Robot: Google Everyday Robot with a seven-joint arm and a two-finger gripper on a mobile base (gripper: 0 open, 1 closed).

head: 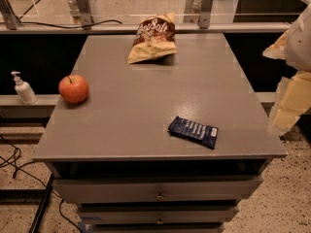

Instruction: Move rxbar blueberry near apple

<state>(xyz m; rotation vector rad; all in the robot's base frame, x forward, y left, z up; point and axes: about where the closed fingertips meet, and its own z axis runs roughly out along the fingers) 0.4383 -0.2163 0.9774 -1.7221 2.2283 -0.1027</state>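
The rxbar blueberry, a flat dark navy wrapper with pale lettering, lies on the grey cabinet top near its front right. The apple, red-orange with a short dark stem, sits at the left edge of the same top, well apart from the bar. My gripper shows as pale cream and white parts at the right edge of the camera view. It is beyond the top's right side, off the surface and touching nothing.
A brown-and-tan chip bag lies at the back middle of the top. A white pump bottle stands on a low ledge left of the cabinet. Drawers sit below the front edge. Cables run over the floor at left.
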